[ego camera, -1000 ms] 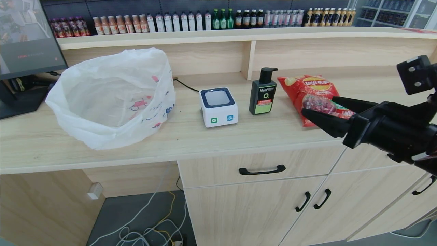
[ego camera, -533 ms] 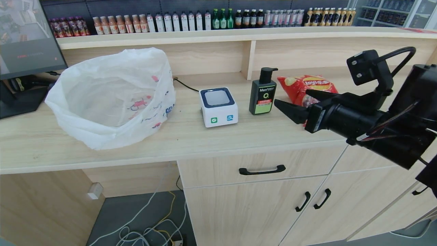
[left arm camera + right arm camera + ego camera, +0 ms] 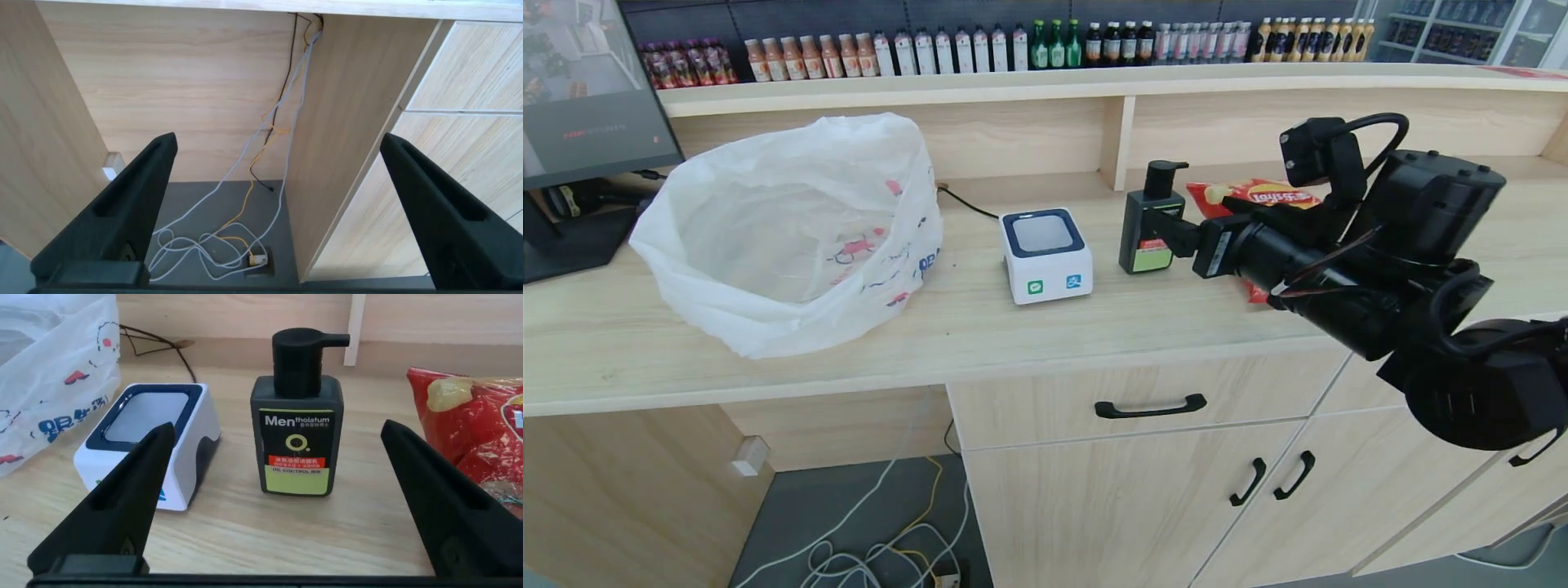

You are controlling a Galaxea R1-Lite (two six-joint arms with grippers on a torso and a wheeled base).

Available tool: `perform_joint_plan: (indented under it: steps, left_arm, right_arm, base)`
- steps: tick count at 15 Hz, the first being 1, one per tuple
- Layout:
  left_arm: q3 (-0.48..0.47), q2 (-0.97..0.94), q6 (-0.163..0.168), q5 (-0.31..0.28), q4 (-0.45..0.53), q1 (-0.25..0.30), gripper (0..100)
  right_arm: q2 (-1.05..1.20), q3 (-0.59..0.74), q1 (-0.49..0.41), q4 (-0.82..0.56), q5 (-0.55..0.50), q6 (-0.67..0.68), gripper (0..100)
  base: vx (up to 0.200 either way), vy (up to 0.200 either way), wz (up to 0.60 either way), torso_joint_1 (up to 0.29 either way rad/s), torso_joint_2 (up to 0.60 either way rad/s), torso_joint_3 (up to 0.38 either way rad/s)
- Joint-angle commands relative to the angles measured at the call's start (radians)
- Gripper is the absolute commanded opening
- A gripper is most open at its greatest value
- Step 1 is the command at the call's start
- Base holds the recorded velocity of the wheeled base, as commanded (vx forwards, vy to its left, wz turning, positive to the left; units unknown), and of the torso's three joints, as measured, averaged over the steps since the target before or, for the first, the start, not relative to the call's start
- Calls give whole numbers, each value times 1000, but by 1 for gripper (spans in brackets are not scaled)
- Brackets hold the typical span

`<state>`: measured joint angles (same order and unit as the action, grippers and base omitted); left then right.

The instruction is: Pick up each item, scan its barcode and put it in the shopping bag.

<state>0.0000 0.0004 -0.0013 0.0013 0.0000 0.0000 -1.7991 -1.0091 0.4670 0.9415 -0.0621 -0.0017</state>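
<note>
A dark pump bottle stands on the wooden counter, between a white cube scanner and a red chips bag. An open white shopping bag sits at the counter's left. My right gripper is open, level with the bottle, one finger on each side of it and just short of it. Its arm covers much of the chips bag. My left gripper is open and holds nothing, low in front of the cabinet.
A monitor stands at the far left. A raised back shelf carries a row of drink bottles. A black cable runs behind the scanner. Drawers and doors with black handles lie below, with loose cables on the floor.
My right arm has swung left from over the chips bag to the pump bottle, gripper still open. The items on the counter have not moved.
</note>
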Motion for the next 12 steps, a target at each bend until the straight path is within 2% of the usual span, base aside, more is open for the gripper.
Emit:
perform_joint_plan:
  steps: [1,12]
  left_arm:
    - [0,0,0,0,0,0,100]
    - [0,0,0,-1,0,0,100]
  right_arm:
    - [-40,-32,-2,0,-4,-1,100]
    - [-183,-200,-19,0,-4,-46,100]
  base:
    - [0,0,0,0,0,0]
    - [0,0,0,0,0,0]
